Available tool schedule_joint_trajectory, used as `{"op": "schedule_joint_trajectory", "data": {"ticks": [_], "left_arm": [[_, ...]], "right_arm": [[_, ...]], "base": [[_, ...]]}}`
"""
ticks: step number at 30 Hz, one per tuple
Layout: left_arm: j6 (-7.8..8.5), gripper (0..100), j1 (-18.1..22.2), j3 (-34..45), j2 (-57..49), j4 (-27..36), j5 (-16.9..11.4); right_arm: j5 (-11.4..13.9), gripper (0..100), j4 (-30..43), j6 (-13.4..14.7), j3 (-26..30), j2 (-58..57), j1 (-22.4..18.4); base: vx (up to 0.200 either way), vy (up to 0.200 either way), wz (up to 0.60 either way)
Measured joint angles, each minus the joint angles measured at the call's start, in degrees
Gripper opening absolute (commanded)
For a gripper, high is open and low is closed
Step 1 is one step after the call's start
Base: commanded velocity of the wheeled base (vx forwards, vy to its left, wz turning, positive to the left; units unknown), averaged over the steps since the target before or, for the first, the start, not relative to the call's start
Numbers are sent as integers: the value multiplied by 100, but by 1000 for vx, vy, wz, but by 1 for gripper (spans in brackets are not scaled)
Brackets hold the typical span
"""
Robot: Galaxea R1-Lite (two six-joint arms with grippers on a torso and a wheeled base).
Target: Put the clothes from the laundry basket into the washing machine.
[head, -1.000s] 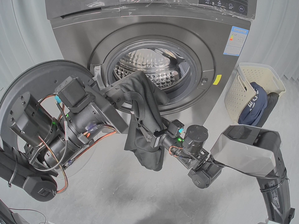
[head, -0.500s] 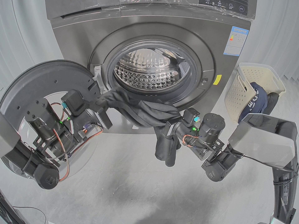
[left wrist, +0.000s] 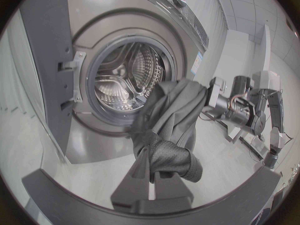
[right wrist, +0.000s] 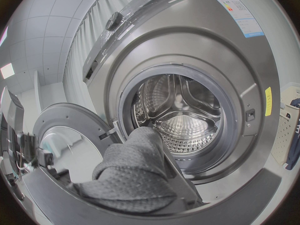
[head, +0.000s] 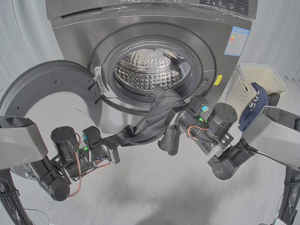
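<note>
A dark grey garment (head: 150, 122) stretches between my two grippers in front of the washing machine (head: 150, 41), whose round door (head: 47, 88) stands swung open to the left. My left gripper (head: 117, 139) is low, below the door, shut on one end of the garment (left wrist: 168, 153). My right gripper (head: 172, 117) is at the lower right rim of the drum opening (head: 150, 69), shut on the other end (right wrist: 134, 169). The drum (right wrist: 181, 122) holds no clothes that I can see. A loose fold hangs under the right gripper.
A cream laundry basket (head: 250, 88) leans against the machine's right side, with a navy garment (head: 254, 107) and a black one (head: 272, 100) draped over its rim. Grey floor (head: 150, 188) lies open in front of the machine.
My left gripper has dropped from the drum opening down and to the left, pulling the garment out long. My right gripper has risen toward the drum's lower right rim.
</note>
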Motion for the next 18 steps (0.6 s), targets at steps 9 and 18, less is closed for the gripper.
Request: {"op": "schedule_joint_trajectory", "data": {"ticks": [9, 18], "left_arm": [[55, 100, -12, 308, 276, 0, -65], [789, 100, -61, 1072, 516, 1, -583]], "right_arm": [[-9, 0, 0, -2, -61, -91, -34], [-4, 0, 24, -13, -105, -201, -48]], "base": [[0, 0, 0], [0, 0, 0]]}}
